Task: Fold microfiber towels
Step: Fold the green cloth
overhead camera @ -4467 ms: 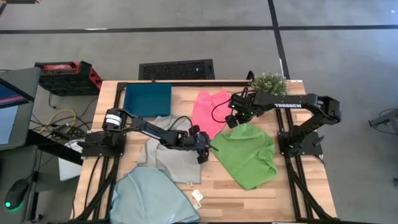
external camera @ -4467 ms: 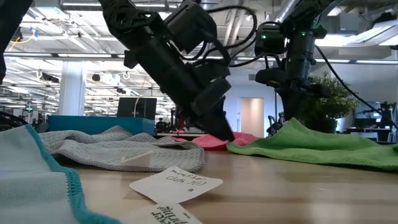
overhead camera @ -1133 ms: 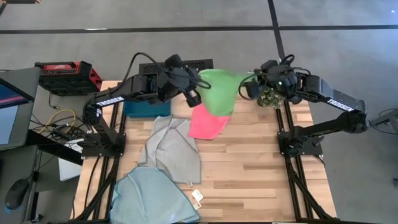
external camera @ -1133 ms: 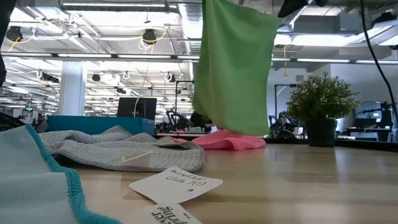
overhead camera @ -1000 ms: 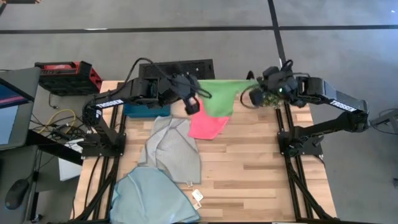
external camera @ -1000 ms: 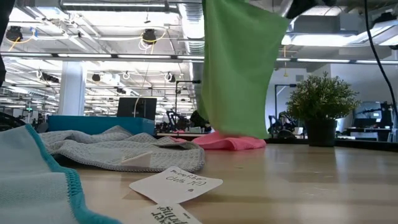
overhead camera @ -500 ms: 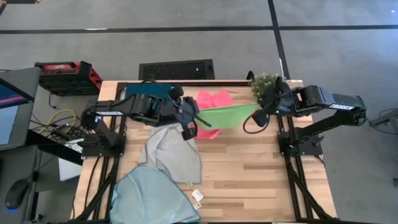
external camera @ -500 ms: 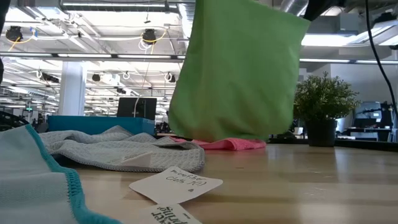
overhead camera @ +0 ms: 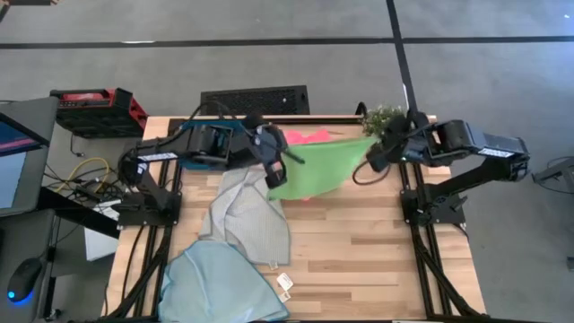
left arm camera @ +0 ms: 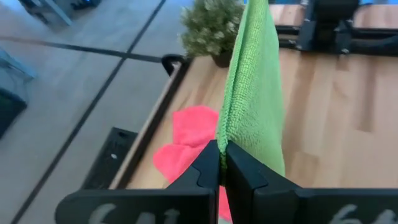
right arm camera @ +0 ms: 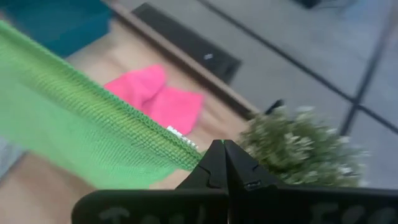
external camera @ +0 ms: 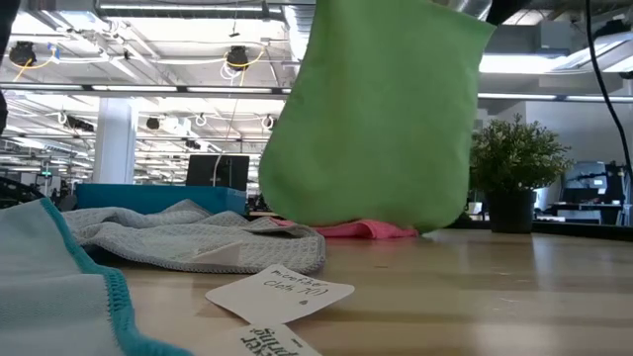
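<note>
Since half a second ago the green towel (overhead camera: 314, 170) has had its held top edge carried nearer the tabletop's far edge, its hanging bulk now spread wider over the pink towel (overhead camera: 309, 137). A pale wooden tabletop (overhead camera: 377, 242) is seen on a grey floor crossed by dark lines; in the low view an open hall with ceiling lights and a white column lies beyond it. Along the far edge stand a dark teal tray (external camera: 148, 196) and a small potted plant (overhead camera: 384, 119). The near right half of the tabletop is bare wood, while the near left is taken up by the pale grey towel (overhead camera: 247, 211), the light blue towel (overhead camera: 220, 287) and two paper tags (external camera: 280, 293). The green towel is held stretched between the two arms, one top corner clamped in the left gripper (overhead camera: 273, 170) and the other in the right gripper (overhead camera: 372, 157), both closed tight on the cloth. Its lower edge is seen in the low view hanging just above, or touching, the pink towel; which cannot be told.
</note>
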